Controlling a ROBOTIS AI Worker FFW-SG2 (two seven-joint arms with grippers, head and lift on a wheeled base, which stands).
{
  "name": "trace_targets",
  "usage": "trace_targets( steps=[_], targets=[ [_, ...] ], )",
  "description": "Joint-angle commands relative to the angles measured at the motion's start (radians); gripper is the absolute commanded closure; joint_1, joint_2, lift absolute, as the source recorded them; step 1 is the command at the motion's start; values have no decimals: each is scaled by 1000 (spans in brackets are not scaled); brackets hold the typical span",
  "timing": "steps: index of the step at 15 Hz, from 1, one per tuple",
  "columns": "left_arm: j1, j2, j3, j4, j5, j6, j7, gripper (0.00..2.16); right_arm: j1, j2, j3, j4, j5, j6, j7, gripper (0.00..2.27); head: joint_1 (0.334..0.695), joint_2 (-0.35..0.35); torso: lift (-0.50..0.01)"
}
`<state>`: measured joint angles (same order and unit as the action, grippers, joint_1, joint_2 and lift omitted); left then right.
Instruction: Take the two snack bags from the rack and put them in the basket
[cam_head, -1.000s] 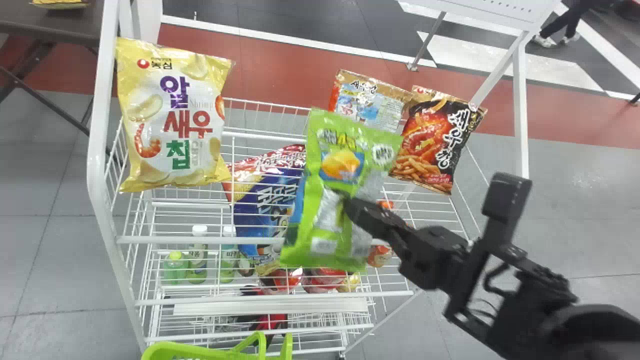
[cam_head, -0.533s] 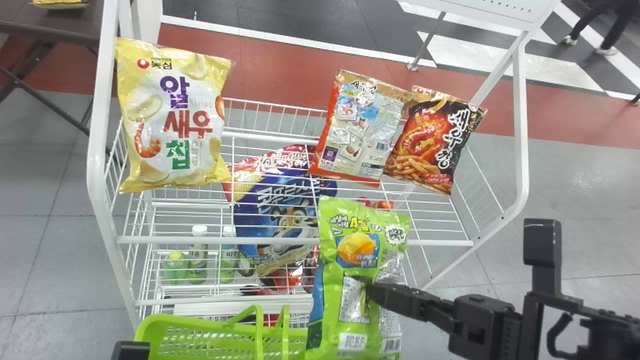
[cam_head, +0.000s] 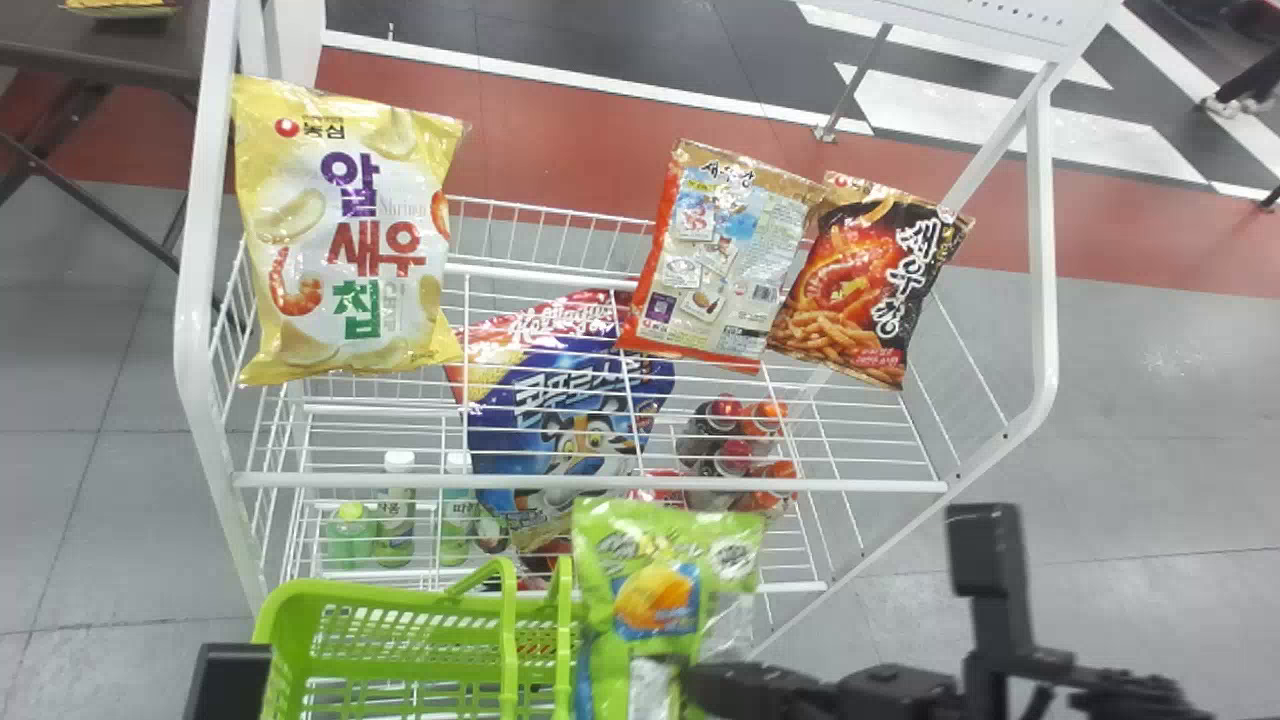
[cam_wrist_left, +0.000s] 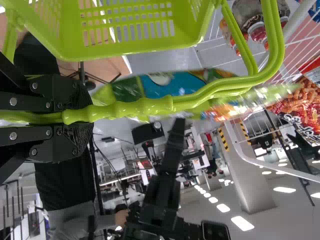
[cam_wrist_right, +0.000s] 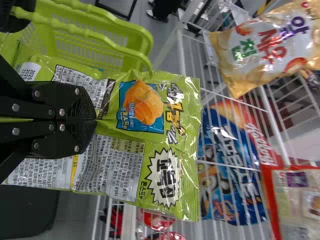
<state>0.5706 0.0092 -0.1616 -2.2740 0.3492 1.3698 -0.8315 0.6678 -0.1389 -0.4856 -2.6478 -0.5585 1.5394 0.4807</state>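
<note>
The right gripper (cam_head: 692, 678) has its jaws pinching the middle of a green snack bag (cam_head: 655, 600), low in the head view, in front of the white wire rack (cam_head: 590, 483). The bag stands more or less upright in the grip, just to the right of the green basket (cam_head: 380, 592) and overlapping that end of it in the head view; whether the two touch cannot be told. In the right wrist view, the right gripper (cam_wrist_right: 95, 120) presses a fold of the wrapper tightly between its two black fingers. The left gripper (cam_head: 230, 682) is at the bottom edge of the head view, by the basket's left end; in the left wrist view, the left gripper (cam_wrist_left: 75, 117) has its jaws closed around the basket's handle (cam_wrist_left: 142, 106). On the rack, a yellow bag (cam_head: 345, 230) stands at the left end of the upper shelf, while a red-edged bag (cam_head: 715, 265) and a black-and-red bag (cam_head: 865, 285) stand side by side towards the right, their edges overlapping. A blue bag (cam_head: 560, 400) shows through the shelf wires between them and the yellow one, with red- and orange-capped bottles (cam_head: 735, 455) to its right.
</note>
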Motion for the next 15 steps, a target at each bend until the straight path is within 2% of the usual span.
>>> trace_targets(
  steps=[1,8,13,14,15],
  targets=[
    [0,-12,2,-13,7,13,5,1571,3,-7,128,74,52,33,-14,2253,695,-350,-9],
    [0,-12,10,-21,10,29,6,1571,-63,-8,394,296,180,25,-74,2253,695,-350,-9],
    [-6,-12,8,-21,8,41,5,1571,-113,-16,461,453,223,-383,-51,2253,695,-350,-9],
    [-8,-12,7,-21,8,41,5,1571,-120,-16,461,454,232,-371,-48,2229,695,-350,-9],
    [-8,-12,7,-21,8,44,5,1571,-122,-24,460,450,238,-356,-50,1720,695,-350,-9]
  ],
)
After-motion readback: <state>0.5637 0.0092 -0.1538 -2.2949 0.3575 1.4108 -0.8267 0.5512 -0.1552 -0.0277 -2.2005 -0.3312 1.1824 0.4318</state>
